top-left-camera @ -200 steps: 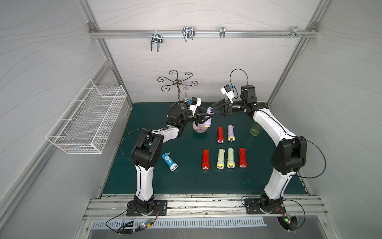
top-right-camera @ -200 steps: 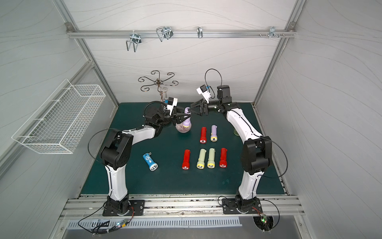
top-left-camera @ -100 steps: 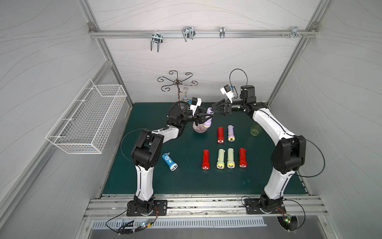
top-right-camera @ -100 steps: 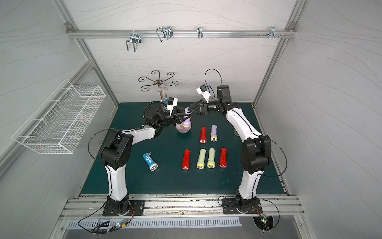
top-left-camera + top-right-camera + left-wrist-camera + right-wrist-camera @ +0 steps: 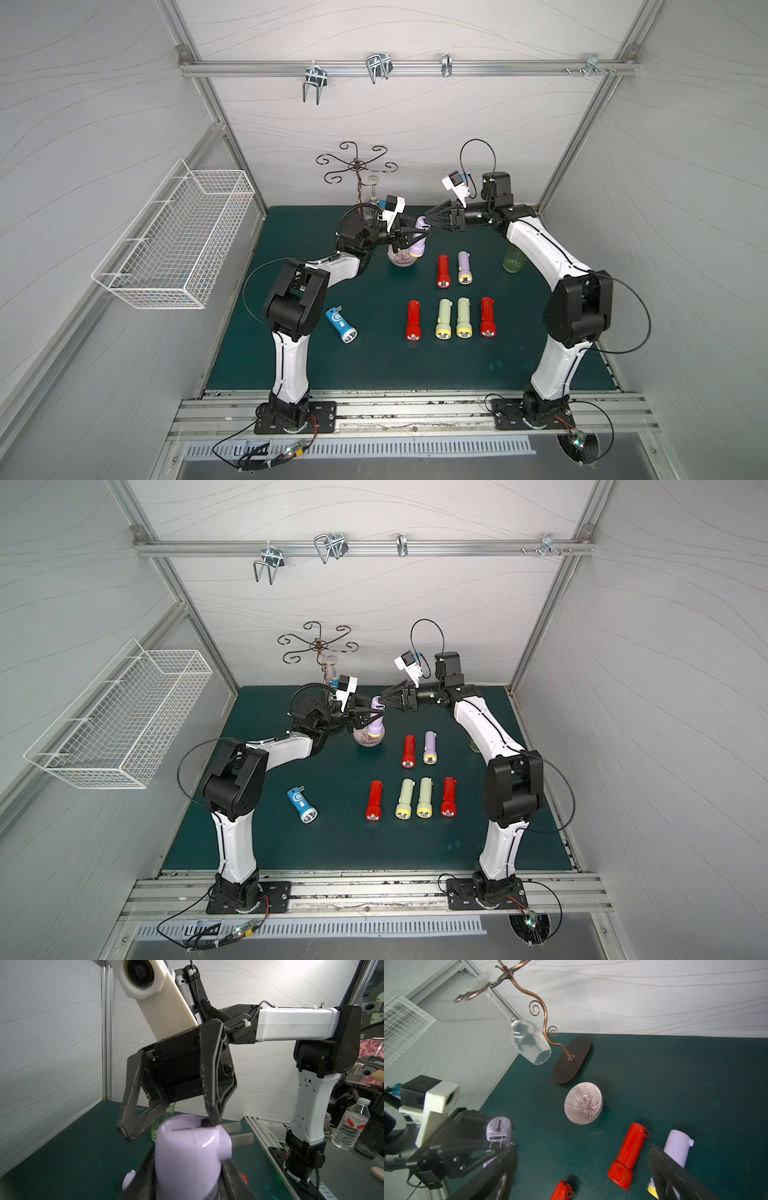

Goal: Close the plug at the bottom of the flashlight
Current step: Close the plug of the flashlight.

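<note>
Top views, flashlight: in both top views the lilac flashlight [image 5: 417, 249] hangs above the counter [image 5: 374, 365] near the far wall, over a striped bowl [image 5: 398, 262]. Its long axis is steeply tilted, with the bottom end up and toward the right arm and the lens end down.
Top views, left hand: the left hand [image 5: 419, 239] is clamped narrowly across the flashlight [image 5: 375, 729].
Top views, right hand: the right hand [image 5: 427, 221] is spread wide, its tips at the raised bottom end.
Top views, rest: six other flashlights [image 5: 464, 318] lie in two rows, lens ends toward the robot's base. A blue flashlight [image 5: 340, 324] lies apart, beside the left arm.
Left wrist view, flashlight: the flashlight [image 5: 191, 1153] runs away from the camera, its flat bottom end facing the right hand [image 5: 169, 1129].
Left wrist view, contact: one fingertip [image 5: 213, 1120] touches the bottom end at a small dark knob [image 5: 204, 1123]. The other finger stands clear to the side.
Left wrist view, left hand: black fingers press both flanks of the body.
Right wrist view, plug: the bottom end faces the camera, and the two metal prongs of the plug [image 5: 496, 1144] stick out of it, not folded in.
</note>
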Tool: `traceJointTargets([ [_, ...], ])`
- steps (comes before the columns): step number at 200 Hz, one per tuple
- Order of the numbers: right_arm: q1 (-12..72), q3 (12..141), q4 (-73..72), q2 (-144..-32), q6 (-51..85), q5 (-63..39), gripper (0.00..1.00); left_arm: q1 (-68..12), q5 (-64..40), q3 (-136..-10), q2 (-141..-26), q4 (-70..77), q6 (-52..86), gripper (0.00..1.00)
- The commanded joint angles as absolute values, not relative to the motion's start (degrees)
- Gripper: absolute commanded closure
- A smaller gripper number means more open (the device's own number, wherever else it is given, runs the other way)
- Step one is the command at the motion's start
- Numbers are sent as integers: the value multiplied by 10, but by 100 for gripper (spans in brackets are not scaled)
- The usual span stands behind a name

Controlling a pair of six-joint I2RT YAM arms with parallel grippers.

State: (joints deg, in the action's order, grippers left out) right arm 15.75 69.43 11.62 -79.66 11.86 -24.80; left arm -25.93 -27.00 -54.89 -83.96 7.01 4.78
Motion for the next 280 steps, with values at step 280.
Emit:
traceJointTargets([
  [280,167,963,168,-1035,-42,-664,14,-227,-638,-769,-1163,740,239,100],
])
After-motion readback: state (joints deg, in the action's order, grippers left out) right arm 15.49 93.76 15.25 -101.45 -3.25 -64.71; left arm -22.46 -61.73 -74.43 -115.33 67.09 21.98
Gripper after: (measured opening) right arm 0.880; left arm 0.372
